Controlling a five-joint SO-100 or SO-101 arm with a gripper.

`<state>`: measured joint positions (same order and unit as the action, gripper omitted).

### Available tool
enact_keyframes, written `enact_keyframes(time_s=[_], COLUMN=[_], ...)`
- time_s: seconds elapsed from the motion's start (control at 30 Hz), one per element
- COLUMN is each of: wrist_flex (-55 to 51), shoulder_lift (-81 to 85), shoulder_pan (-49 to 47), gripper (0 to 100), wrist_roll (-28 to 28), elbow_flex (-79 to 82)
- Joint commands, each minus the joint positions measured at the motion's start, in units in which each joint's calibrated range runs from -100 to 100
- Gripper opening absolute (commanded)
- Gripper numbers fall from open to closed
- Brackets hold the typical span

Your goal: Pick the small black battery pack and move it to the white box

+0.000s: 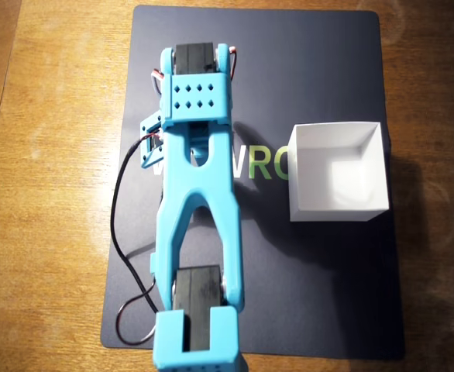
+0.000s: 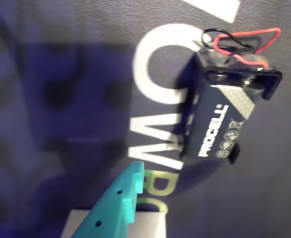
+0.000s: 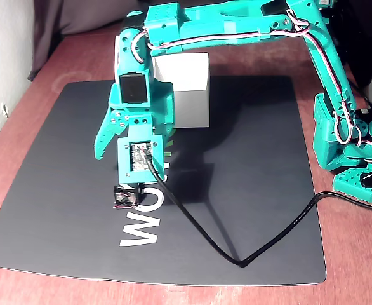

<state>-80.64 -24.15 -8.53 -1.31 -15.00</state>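
Wooden tabletop [image 1: 49, 155] carries a dark mat [image 3: 249, 190] with pale lettering, and the teal arm [image 3: 237, 25] reaches across it from the right of the fixed view. Behind the arm stands the white box [image 1: 338, 172], open and empty. The end effector [image 3: 119, 152] hangs over the mat, its fingers apparently spread and holding nothing. The small black battery pack [image 2: 220, 119] lies flat on the lettering, just below and nearer than the fingertips, its long axis seemingly along the wrist view's vertical, red wires [image 2: 247, 42] at its far end.

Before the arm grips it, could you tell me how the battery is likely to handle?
The battery looks like a rigid flat-sided block, so probably no rolling. Its looped red wires are floppy and might snag. Its printed faces may be somewhat slippery.
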Motion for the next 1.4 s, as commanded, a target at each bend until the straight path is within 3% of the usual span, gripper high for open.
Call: enact_keyframes(time_s=[0.0, 0.83, 1.0, 1.37], wrist_flex=[1.67, 1.85, 1.85, 1.76], shoulder_lift=[-0.62, -9.39, -9.39, -12.19], shoulder_pan=[-1.15, -2.56, -2.56, -1.62], gripper=[36, 36, 29, 29], wrist_roll=[-1.10, -0.78, -1.10, -1.21], elbow_flex=[-2.82, -8.27, -7.90, -7.09])
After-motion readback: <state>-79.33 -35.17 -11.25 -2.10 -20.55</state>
